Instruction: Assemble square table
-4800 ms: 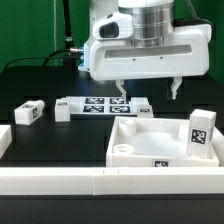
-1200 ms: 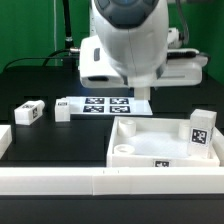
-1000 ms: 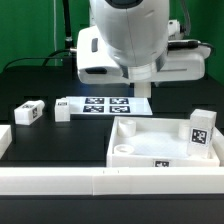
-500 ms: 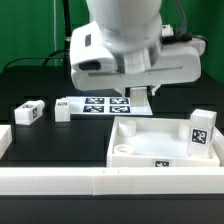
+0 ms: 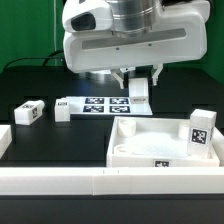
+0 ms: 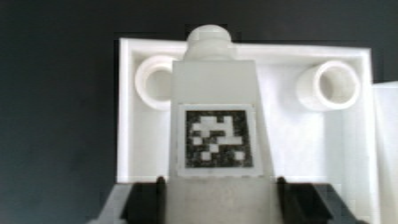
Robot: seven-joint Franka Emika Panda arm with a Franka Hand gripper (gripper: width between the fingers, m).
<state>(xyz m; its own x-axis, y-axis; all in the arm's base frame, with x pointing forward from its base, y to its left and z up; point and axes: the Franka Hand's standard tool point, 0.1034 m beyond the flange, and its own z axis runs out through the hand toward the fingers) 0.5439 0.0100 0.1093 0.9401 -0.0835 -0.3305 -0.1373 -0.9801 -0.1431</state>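
Note:
The square table top [image 5: 150,140], a white tray with a raised rim, lies at the exterior view's right; one white tagged leg [image 5: 201,128] stands upright in its near right corner. My gripper [image 5: 139,84] hangs above the marker board and the tray's far edge, shut on a white tagged leg [image 5: 139,91]. In the wrist view that leg [image 6: 214,115] fills the middle between the dark fingers [image 6: 150,198], with the tray's corner sockets [image 6: 327,85] behind it. Another loose leg [image 5: 29,113] lies at the exterior view's left.
The marker board [image 5: 100,105] lies flat behind the tray. Long white border rails [image 5: 100,182] run along the front edge, with a short piece [image 5: 4,138] at the left. Black cables hang at the back.
The arm has lifted and turned back to face forward. The gripper now holds a white leg raised above the marker board; earlier its fingers were open and empty.

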